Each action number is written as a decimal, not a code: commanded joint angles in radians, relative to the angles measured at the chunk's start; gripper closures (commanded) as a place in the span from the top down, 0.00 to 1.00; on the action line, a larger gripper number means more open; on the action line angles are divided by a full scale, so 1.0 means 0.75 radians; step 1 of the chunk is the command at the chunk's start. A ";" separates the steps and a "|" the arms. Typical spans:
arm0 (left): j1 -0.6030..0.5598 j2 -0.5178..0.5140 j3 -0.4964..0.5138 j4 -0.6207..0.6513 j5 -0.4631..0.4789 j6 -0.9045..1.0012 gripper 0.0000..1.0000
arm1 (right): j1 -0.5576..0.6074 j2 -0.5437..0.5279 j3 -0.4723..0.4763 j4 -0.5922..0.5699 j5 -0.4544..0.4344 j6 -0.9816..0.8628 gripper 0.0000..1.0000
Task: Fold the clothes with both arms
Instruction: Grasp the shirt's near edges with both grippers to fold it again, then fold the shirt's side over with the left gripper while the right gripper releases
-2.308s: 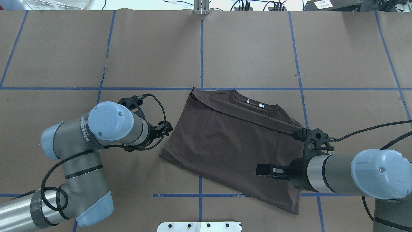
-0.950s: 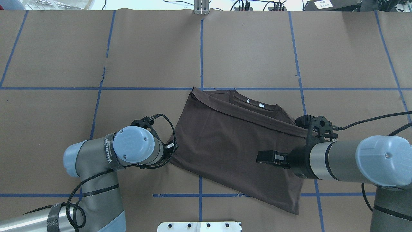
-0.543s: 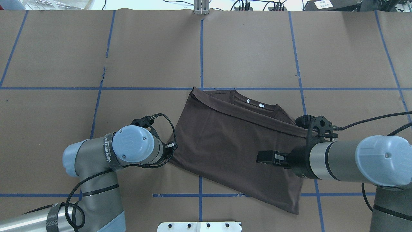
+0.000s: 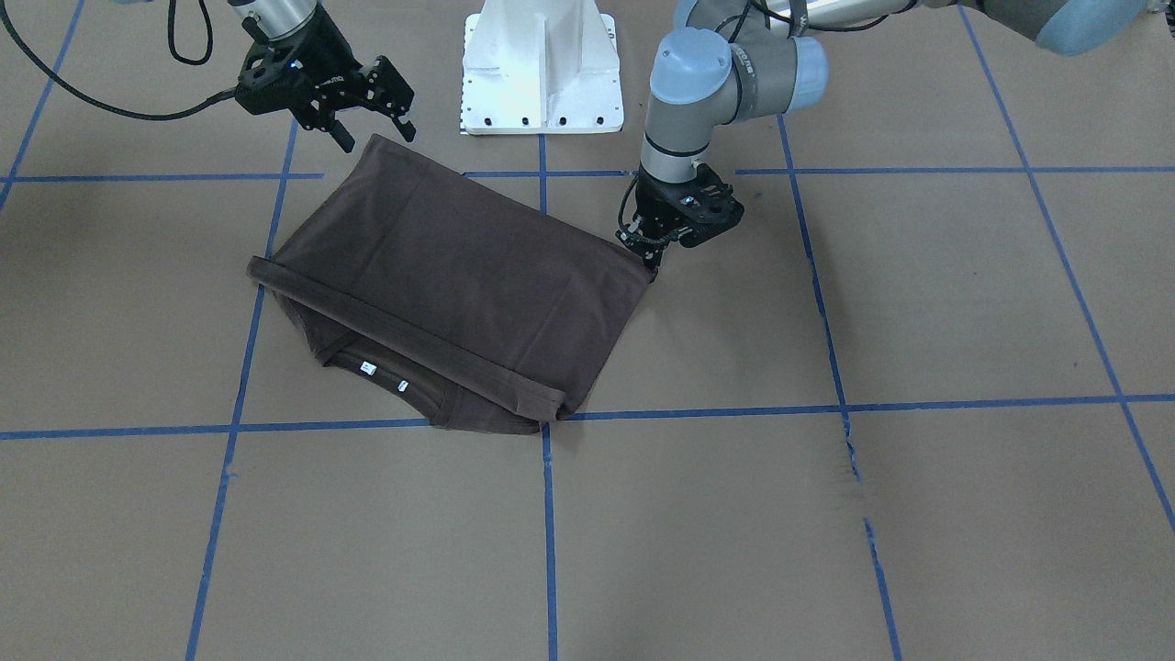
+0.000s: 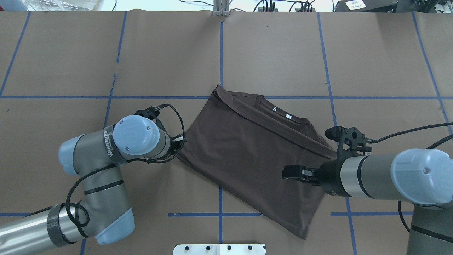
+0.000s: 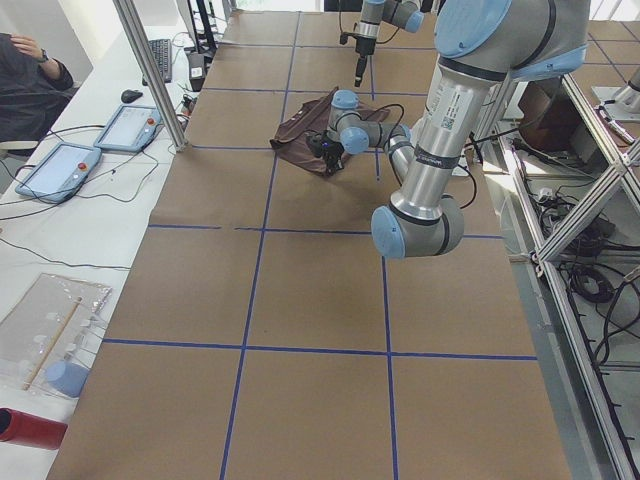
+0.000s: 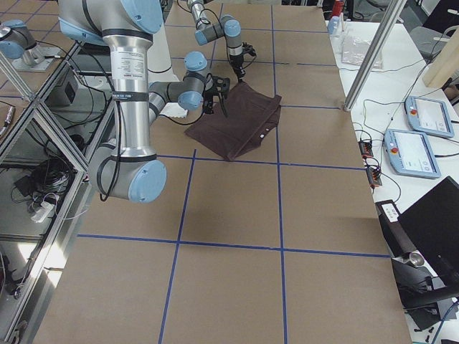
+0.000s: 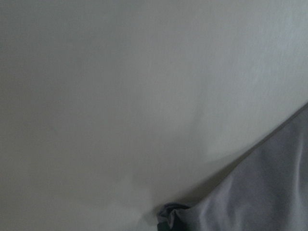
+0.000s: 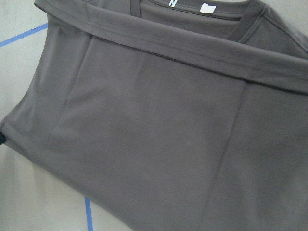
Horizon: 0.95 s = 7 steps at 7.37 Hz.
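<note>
The table is covered in brown paper crossed by a grid of blue tape lines, with the white pedestal base standing at the robot's edge. In the side views a pale bench runs along the side across from the robot and carries tablet-like pendants. Aluminium posts rise at the table's edge, and a seated person shows in the corner of the exterior left view. The dark brown T-shirt lies flat near the table's middle, folded into a slanted rectangle. Its collar with small white labels is turned away from the robot, and a folded band of cloth runs across just below it. The left gripper is down at the shirt's corner on the robot's left, its fingers drawn together. It seems to be pinching that corner, though the left wrist view shows only a blurred edge of cloth. The right gripper hangs over the shirt's opposite side, near the hem corner closest to the robot, with its fingers spread apart and holding nothing. Its wrist camera looks down on the cloth from above.
</note>
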<state>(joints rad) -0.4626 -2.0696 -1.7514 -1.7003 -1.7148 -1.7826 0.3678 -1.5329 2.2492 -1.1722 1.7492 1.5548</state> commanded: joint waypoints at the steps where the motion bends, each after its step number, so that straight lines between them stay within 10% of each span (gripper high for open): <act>1: -0.170 -0.036 0.140 -0.046 0.000 0.171 0.00 | 0.007 -0.001 0.002 0.000 0.005 0.001 1.00; 5: -0.379 -0.483 0.981 -0.664 0.128 0.484 0.00 | 0.013 0.035 0.002 0.000 0.014 0.001 1.00; 7: -0.381 -0.613 1.181 -0.856 0.129 0.491 0.00 | 0.017 0.039 -0.003 -0.004 0.014 0.001 1.00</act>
<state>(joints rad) -0.7442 -2.4539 -0.9804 -2.2528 -1.6244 -1.4247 0.3786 -1.5071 2.2496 -1.1732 1.7588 1.5554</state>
